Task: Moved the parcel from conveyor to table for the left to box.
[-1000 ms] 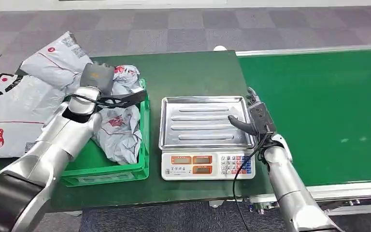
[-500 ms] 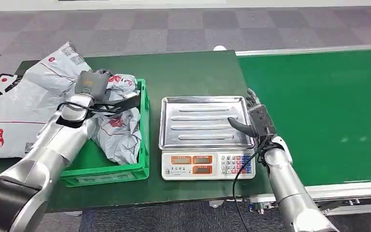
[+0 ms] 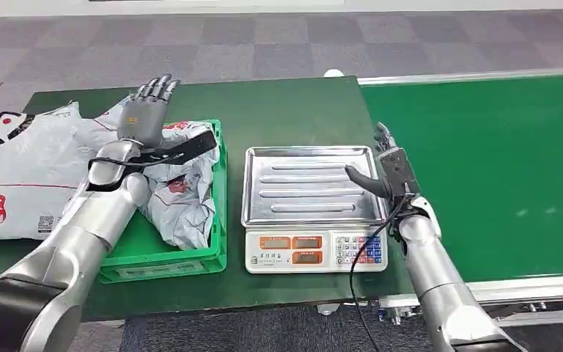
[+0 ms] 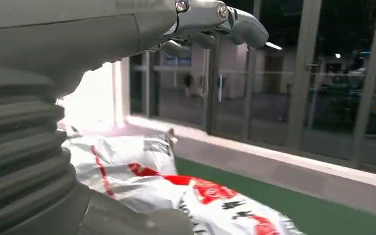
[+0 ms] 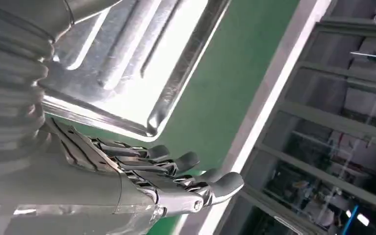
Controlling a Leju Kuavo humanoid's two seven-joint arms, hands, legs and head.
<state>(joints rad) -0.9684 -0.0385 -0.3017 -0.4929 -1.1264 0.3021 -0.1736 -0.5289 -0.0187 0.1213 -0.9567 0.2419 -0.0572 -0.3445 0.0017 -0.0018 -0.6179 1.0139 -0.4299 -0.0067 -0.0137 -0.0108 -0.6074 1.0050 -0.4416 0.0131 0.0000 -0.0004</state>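
Your left hand [image 3: 145, 110] is up over the far edge of the green crate [image 3: 163, 265], fingers spread and straight, holding nothing. In the left wrist view the fingers [image 4: 235, 22] stretch out into free air above the bags.

The parcel [image 3: 177, 192] (grey poly bag, red print) sits crumpled inside the crate, filling most of it but staying inside the rim on the scale side. It lies right under the left forearm.

Right hand [image 3: 390, 167] hangs at the right edge of the scale tray [image 3: 309, 183], thumb reaching in over the tray, other fingers extended side by side along the tray's edge. Nothing in it. The right wrist view shows those fingers [image 5: 186, 169] beside the tray corner, over green surface.

Around you:
- One scale [image 3: 314, 251] with one steel tray on top, three orange displays and a keypad on the front. It stands between the crate and the conveyor [image 3: 498, 169], just beside both.
- One crate, one parcel in it.
- More grey bags [image 3: 22, 172] piled on the table [image 3: 286, 110] left of the crate, touching it; I can't count them, they overlap.
- One dark cable [image 3: 359, 286] hangs off the right wrist past the scale's front corner.
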